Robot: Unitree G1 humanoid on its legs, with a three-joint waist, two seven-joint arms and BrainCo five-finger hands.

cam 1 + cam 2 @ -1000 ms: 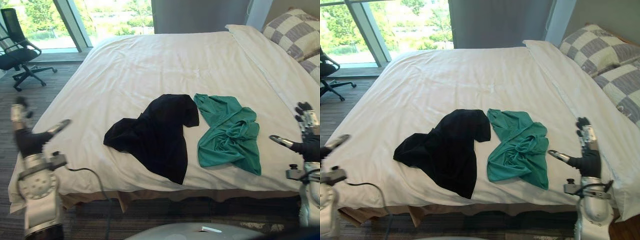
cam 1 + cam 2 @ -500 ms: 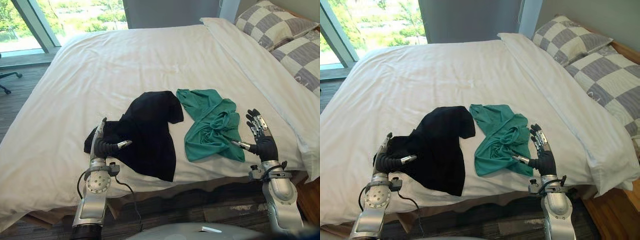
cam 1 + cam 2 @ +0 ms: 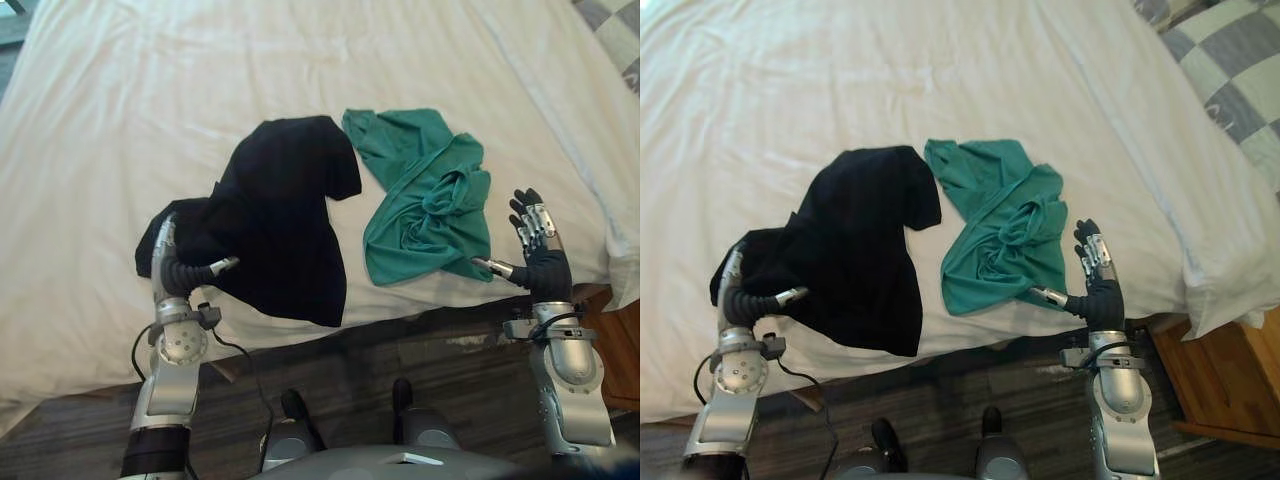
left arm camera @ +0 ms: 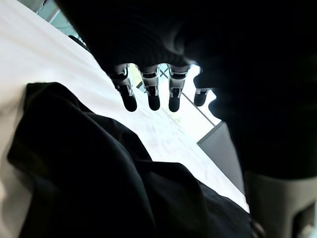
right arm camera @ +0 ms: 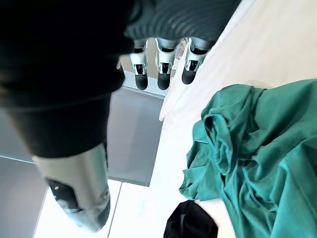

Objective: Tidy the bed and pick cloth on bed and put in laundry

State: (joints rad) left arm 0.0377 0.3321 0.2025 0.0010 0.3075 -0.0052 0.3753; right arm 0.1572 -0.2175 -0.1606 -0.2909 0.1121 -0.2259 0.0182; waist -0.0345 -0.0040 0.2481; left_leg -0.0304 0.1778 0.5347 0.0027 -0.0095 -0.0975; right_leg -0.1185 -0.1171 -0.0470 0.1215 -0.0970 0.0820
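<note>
L hand [image 3: 172,272] upright at near edge of bed [image 3: 180,70], forearm vertical, fingers straight, thumb spread sideways, holding nothing. It sits over near-left end of black cloth [image 3: 285,215]; contact unclear. R hand [image 3: 543,268] upright too, fingers straight & splayed, empty, thumb tip just beside near corner of green cloth [image 3: 425,195]. Both cloths crumpled, just beside each other, by near edge.

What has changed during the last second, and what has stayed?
Both hands came inward: the left hand, open, is now at the near left corner of the black garment; the right hand, open, is beside the green garment. Nothing is grasped. Both garments lie unmoved on the bed.
</note>
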